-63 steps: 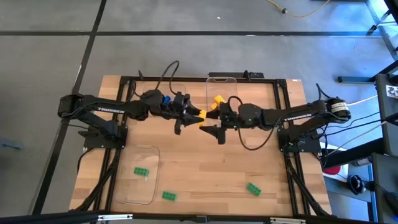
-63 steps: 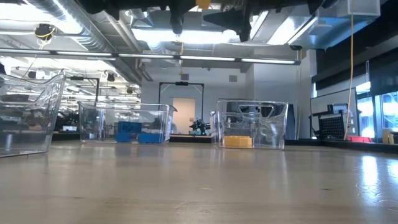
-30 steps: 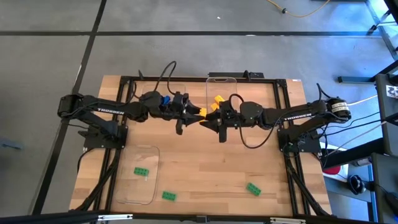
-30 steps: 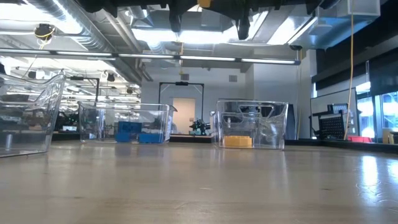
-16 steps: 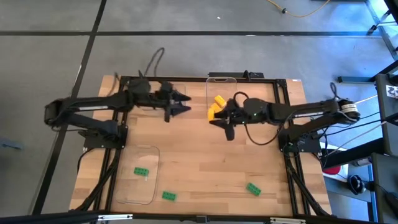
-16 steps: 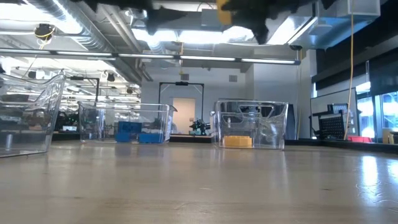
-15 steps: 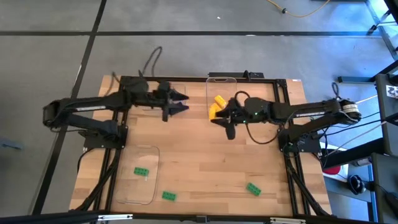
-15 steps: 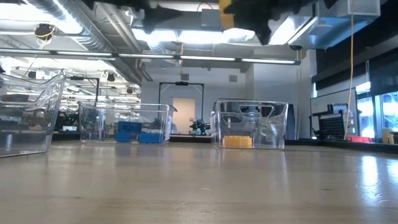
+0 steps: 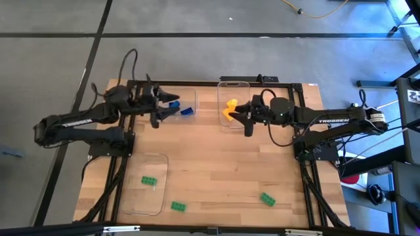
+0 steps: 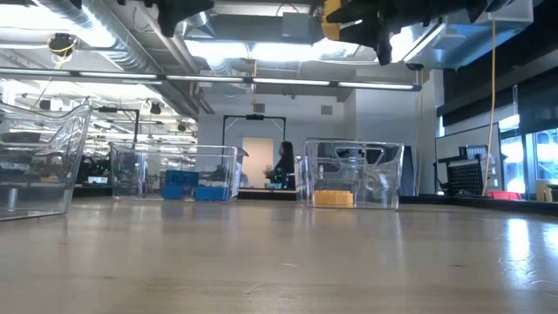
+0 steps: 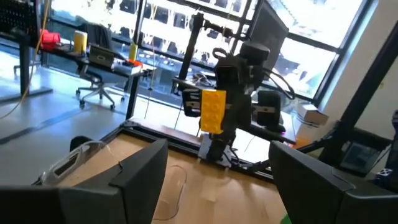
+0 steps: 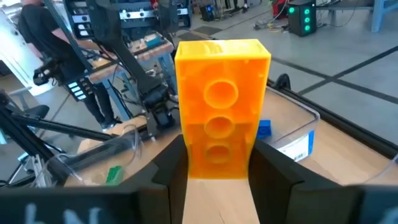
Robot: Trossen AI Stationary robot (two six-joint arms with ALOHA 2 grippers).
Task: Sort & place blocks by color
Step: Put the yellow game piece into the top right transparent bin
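Yellow brick (image 12: 221,115), holes showing on its face, is clamped in the right tool (image 9: 244,117) above the clear tray (image 9: 231,105) at the back of the counter (image 9: 216,170). Left tool (image 9: 161,107) is held with fingers apart over the back-left tray (image 9: 187,98), where blue bricks (image 9: 187,111) lie. One green brick (image 9: 149,180) sits in the front-left tray (image 9: 147,203); two more green bricks (image 9: 267,198) lie on the wood. "TROSSEN" is printed on the arms.
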